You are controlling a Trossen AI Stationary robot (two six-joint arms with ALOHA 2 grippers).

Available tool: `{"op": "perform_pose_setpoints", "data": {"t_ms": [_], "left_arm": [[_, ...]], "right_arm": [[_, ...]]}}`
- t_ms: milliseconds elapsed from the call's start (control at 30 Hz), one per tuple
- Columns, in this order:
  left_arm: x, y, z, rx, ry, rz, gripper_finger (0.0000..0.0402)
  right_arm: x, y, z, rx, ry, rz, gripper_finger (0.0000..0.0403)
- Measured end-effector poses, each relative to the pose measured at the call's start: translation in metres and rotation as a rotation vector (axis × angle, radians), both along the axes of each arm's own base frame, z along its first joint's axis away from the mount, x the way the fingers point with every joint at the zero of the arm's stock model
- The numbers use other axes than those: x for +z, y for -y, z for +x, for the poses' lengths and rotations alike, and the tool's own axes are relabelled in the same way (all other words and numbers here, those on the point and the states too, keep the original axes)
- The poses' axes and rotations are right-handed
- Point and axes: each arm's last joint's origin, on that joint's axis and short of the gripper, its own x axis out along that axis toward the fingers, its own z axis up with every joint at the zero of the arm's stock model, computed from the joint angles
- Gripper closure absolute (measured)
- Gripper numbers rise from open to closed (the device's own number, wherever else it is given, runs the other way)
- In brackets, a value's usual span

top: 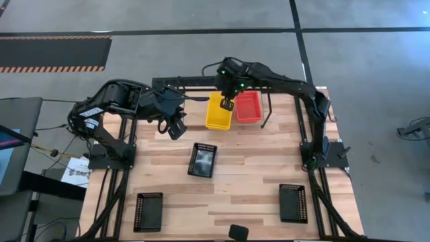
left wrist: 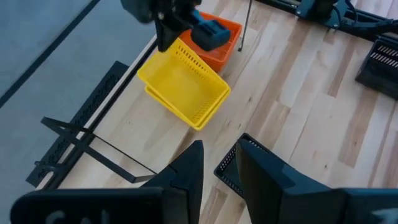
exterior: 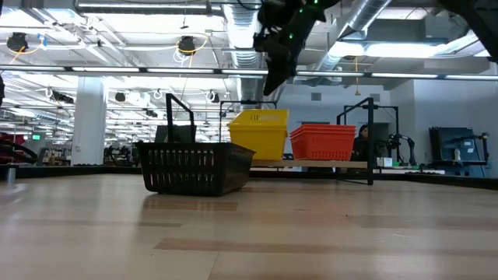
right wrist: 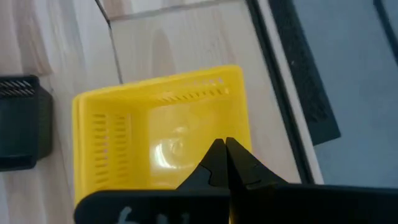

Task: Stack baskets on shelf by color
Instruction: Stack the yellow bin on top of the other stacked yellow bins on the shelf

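- Black jaws of the right gripper [top: 228,105] clenched tight with nothing between them, moving over the far right part of the yellow basket stack [top: 219,111]; judged to be an empty-handed move, not a grasp.
- Left gripper [top: 177,130] hanging part-open over the desk [top: 255,168], just left of the yellow stack; nothing seen between its fingers [left wrist: 186,171]; grasp status: cannot tell with certainty, appears empty. Judged to be waiting.
- Yellow stack resting on the shelf [top: 181,82] at the far edge of the desk; at least two nested trays visible in the left wrist view [left wrist: 183,87]; interior bare in the right wrist view [right wrist: 168,134].
- Red basket stack [top: 248,107] directly right of the yellow one, touching or nearly so; count not readable; interior bare.
- Colour grouping apparent: yellow and red each in a separate pile on the rack, with space left of yellow, presumably for black.
- Black basket [top: 202,160] lying mid-desk, slightly skewed, well apart from the shelf; nothing inside as far as visible.
- Two further black baskets near the front corners, left [top: 148,211] and right [top: 293,203], both upright, both without contents.
- Judged progress: yellow and red sorted, black not yet begun.
- Small dark object [top: 238,232] at the front edge; identity unclear.
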Motion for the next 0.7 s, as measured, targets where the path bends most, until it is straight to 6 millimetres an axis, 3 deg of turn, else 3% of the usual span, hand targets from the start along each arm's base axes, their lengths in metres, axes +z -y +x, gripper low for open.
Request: {"op": "perform_pose_setpoints", "data": {"t_ms": [167, 700], "left_arm": [[0.000, 0.000, 0.000, 0.000, -0.001, 0.004, 0.0317], [0.000, 0.000, 0.000, 0.012, 0.006, -0.007, 0.0317]], "right_arm": [[0.005, 0.005, -0.008, -0.042, -0.005, 0.010, 0.0403], [-0.033, 0.013, -0.010, -0.070, -0.047, 0.035, 0.0403]]}}
